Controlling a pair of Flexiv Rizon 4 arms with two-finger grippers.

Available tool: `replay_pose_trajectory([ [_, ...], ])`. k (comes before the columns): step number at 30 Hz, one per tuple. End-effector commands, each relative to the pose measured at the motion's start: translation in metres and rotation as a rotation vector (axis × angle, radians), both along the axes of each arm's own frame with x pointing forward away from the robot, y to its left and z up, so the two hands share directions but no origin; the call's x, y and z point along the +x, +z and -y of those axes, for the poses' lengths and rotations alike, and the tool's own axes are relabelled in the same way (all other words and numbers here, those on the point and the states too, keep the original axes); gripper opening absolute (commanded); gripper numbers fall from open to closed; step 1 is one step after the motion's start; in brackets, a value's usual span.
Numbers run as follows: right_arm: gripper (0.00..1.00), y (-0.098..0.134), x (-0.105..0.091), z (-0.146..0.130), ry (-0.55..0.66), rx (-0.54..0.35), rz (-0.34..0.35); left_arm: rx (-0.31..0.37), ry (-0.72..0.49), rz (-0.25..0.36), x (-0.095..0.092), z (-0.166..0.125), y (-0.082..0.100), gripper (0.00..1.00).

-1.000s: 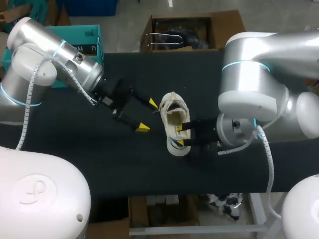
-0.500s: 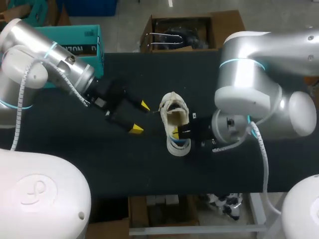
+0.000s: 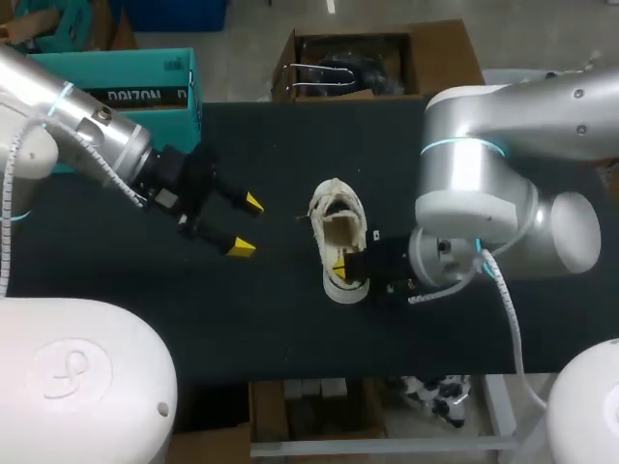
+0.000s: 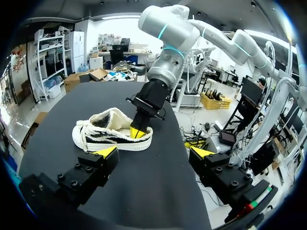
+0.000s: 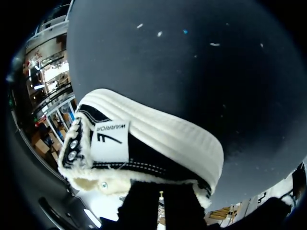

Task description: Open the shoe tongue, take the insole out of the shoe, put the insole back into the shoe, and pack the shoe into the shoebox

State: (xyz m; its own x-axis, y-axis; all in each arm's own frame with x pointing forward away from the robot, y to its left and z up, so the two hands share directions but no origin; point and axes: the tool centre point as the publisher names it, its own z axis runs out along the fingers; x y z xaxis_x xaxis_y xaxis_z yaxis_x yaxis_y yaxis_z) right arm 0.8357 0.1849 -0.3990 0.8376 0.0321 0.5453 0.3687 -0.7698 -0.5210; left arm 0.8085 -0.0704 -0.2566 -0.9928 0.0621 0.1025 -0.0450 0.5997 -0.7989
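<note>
Left gripper point(image 3: 247, 225) point(image 4: 153, 152): spread wide and holding nothing, above the table point(image 3: 290, 329), well apart from the shoe on its left side and pointing toward it.
Right gripper point(image 3: 340, 263) point(image 4: 138, 132) point(image 5: 160, 201): down at the heel end of the shoe, at the rim of its opening. Whether it grips anything there cannot be told, since the shoe's collar hides the contact.
Shoe point(image 3: 338, 217) point(image 4: 105, 129) point(image 5: 158, 139): stands upright on its sole near the middle of the table, heel toward the near edge and toe toward the far edge. It has a white rubber sole, a dark upper with pale fleecy lining, and a white tab on the side. The opening gapes upward.
Insole: not clear enough to tell apart inside the shoe.
Teal box point(image 3: 135, 72): at the far left corner of the table, behind the left arm and well apart from the shoe.
Right arm: comes in from the right side, with its wrist low and close beside the shoe.
</note>
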Motion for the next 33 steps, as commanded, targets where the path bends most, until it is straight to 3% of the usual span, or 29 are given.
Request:
replay_pose_trajectory([
  [1, 0.0, -0.007, 0.003, 0.002, 0.072, -0.019, -0.091, 0.011, 0.018, 0.001, -0.005, -0.004, 0.007, 1.0],
  [7, 0.0, 0.026, -0.007, 0.009, 0.077, -0.04, -0.043, 0.027, 0.046, -0.03, -0.007, -0.006, 0.015, 1.0],
  [16, 0.03, 0.055, -0.01, 0.035, 0.193, 0.063, 0.033, 0.078, 0.083, -0.097, -0.016, -0.002, 0.017, 1.0],
  [19, 0.42, 0.059, -0.006, 0.041, 0.238, 0.091, 0.041, 0.089, 0.091, -0.114, -0.02, -0.002, 0.013, 1.0],
  [20, 0.66, 0.06, -0.005, 0.043, 0.255, 0.095, 0.04, 0.091, 0.092, -0.12, -0.022, -0.002, 0.012, 1.0],
  [21, 1.0, 0.062, -0.004, 0.046, 0.267, 0.105, 0.049, 0.096, 0.1, -0.132, -0.023, -0.002, 0.011, 1.0],
  [27, 1.0, 0.077, -0.002, 0.051, 0.339, 0.114, 0.062, 0.136, 0.138, -0.179, -0.034, 0.0, 0.006, 1.0],
  [33, 1.0, 0.092, -0.006, 0.052, 0.399, 0.106, 0.051, 0.241, 0.249, -0.27, -0.039, 0.002, -0.001, 1.0],
])
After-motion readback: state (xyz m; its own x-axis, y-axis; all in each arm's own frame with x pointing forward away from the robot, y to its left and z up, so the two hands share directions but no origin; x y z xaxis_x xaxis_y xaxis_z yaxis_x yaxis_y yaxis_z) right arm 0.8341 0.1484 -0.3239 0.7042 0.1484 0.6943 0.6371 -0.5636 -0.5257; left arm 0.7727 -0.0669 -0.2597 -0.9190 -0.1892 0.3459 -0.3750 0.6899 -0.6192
